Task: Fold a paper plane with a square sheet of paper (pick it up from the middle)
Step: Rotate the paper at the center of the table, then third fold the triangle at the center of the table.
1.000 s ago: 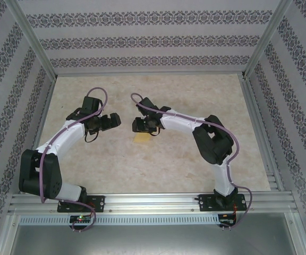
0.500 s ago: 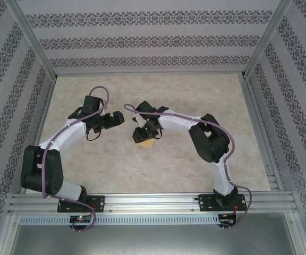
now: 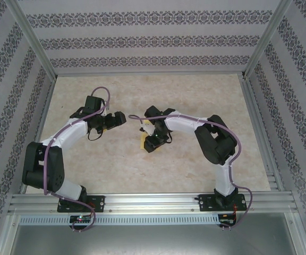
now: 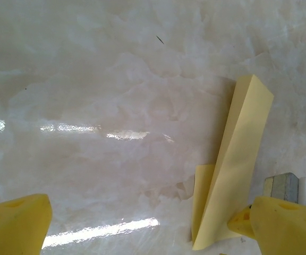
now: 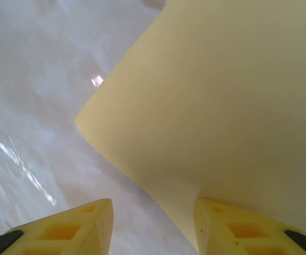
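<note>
While the pale marbled table (image 3: 195, 175) spreads glossy under everything, I've got both arms bent in over its middle: left arm (image 3: 62, 139) curling in from the left, right arm (image 3: 195, 127) reaching across from the right. And there's the yellow paper (image 3: 143, 141), folded, close to the table's centre, right at my right claw (image 3: 154, 142) and a little apart from my left claw (image 3: 116, 119). Over to my left wrist view: the paper (image 4: 238, 159) is a long narrow folded wedge slanting away from me, a shorter flap beside its near end, shadow falling on the table to its left. My left claw (image 4: 153, 234) is released, spread wide, fingertips (image 4: 15, 226) down in the bottom corners with bare table between them, and the paper's near end sits right beside the one on the right of that view; whether they touch I cannot tell. A small grey block (image 4: 281, 187) peeks out just beyond that fingertip; what it is I cannot tell. Now my right wrist view: the paper (image 5: 222, 95) looms large and smooth, one rounded corner pointing left. My right claw (image 5: 153, 228) isn't clenched, table shows in the gap, and the paper's lower edge runs down the inner face of one fingertip (image 5: 248, 228), nothing pinched.
</note>
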